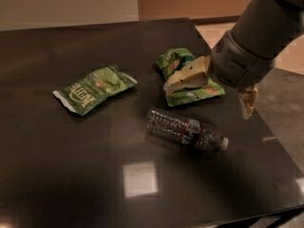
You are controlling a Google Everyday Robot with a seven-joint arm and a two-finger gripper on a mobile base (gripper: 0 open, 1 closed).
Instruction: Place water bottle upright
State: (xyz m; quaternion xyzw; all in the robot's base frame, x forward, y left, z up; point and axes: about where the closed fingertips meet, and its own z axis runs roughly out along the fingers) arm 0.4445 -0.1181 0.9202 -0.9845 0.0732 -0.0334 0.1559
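The water bottle (184,129) is a clear ribbed plastic bottle with a red-white label band. It lies on its side on the dark table (71,165), white cap pointing right toward the table's edge. My gripper (207,100) hovers above and just behind the bottle, over a green snack bag (190,91). It is open and empty. One cream finger (186,77) is over the bag and the other finger (248,103) hangs to the right, past the cap end.
A second green snack bag (93,88) lies at the left middle of the table. The table's right edge (278,146) runs close to the bottle's cap, with floor beyond it. My grey arm (259,37) fills the upper right.
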